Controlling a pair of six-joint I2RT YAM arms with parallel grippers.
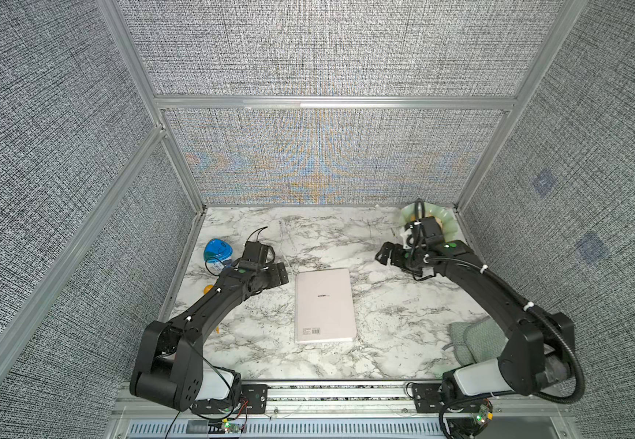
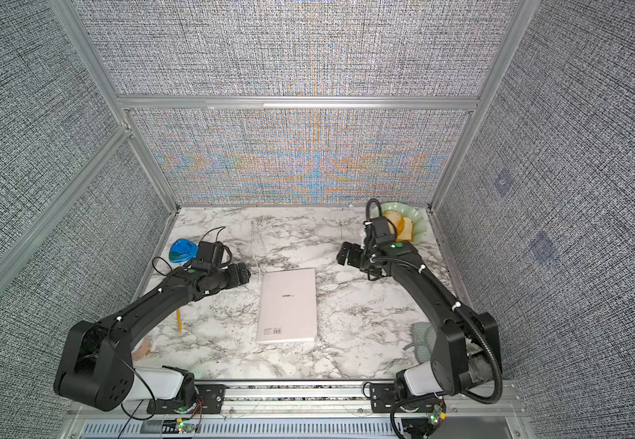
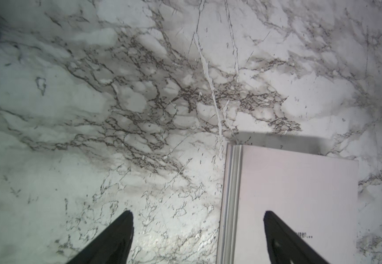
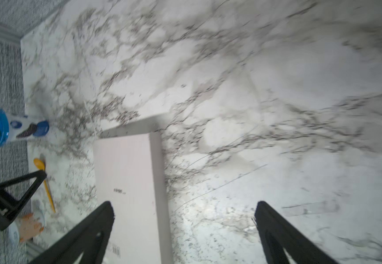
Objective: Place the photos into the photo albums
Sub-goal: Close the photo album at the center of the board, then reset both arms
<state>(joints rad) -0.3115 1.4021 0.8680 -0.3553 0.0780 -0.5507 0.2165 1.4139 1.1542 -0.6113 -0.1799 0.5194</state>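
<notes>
The photo album [image 1: 325, 306] [image 2: 287, 306] lies shut on the marble table, barcode cover up, midway between the arms. No photos show in any view. My left gripper [image 1: 278, 273] [image 2: 241, 272] hovers just left of the album's far corner. In the left wrist view it [image 3: 196, 213] stands open across the album's [image 3: 295, 194] spine edge, holding nothing. My right gripper [image 1: 384, 256] [image 2: 344, 252] hangs to the right of and beyond the album. In the right wrist view it [image 4: 184, 204] is open and empty above the album's [image 4: 126, 173] right edge.
A blue-capped bottle [image 1: 217, 254] [image 4: 9, 128] stands at the far left behind the left arm. A yellow spoon [image 4: 45, 182] lies under that arm. A green plate [image 2: 418, 224] with bread sits in the far right corner. A grey-green cloth [image 1: 471, 338] lies near the right arm's base.
</notes>
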